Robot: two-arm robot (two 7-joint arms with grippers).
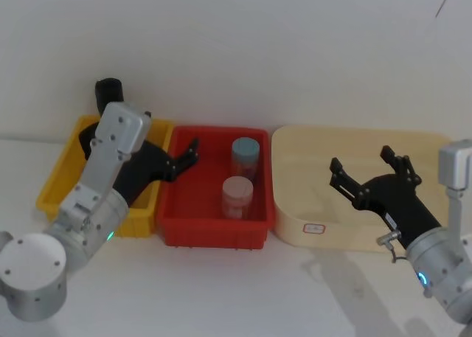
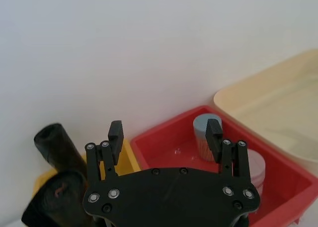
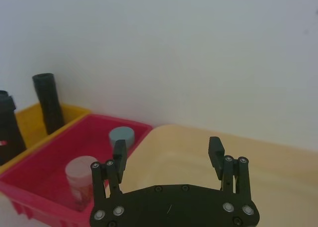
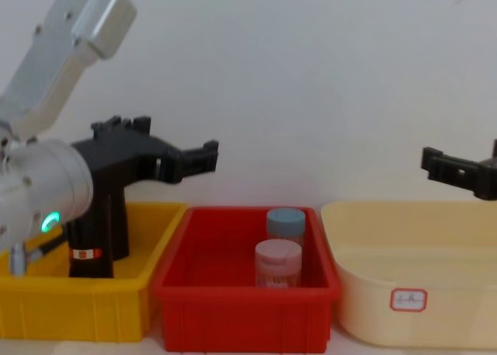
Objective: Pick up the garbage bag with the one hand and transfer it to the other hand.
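Table (image 1: 221, 296), yellow bin (image 4: 85, 307), red bin (image 1: 214, 235), cream tub (image 4: 450, 312)

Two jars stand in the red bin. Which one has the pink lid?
The front jar, nearer the robot, has the pink lid; the back jar, directly behind it, has a blue-grey lid.

Brightly and evenly lit, with soft light falling from above. White wall (image 1: 295, 49) and desk (image 1: 243, 300) close to washed out, hardly told apart in the head view. Faint, soft-edged grey shadows on the desk, in front of the cream tub (image 1: 354, 234) and beneath the right arm (image 1: 442, 271); a thin dark line under the red bin (image 1: 214, 237). Mild sheen on the silver left arm (image 4: 70, 29). Small glow at its green ring (image 4: 50, 221), and at the right arm's blue ring (image 1: 422, 279). Left gripper (image 2: 165, 125) flat black, with little surface detail. Slightly soft on the large, near joint of the left arm in the chest view.
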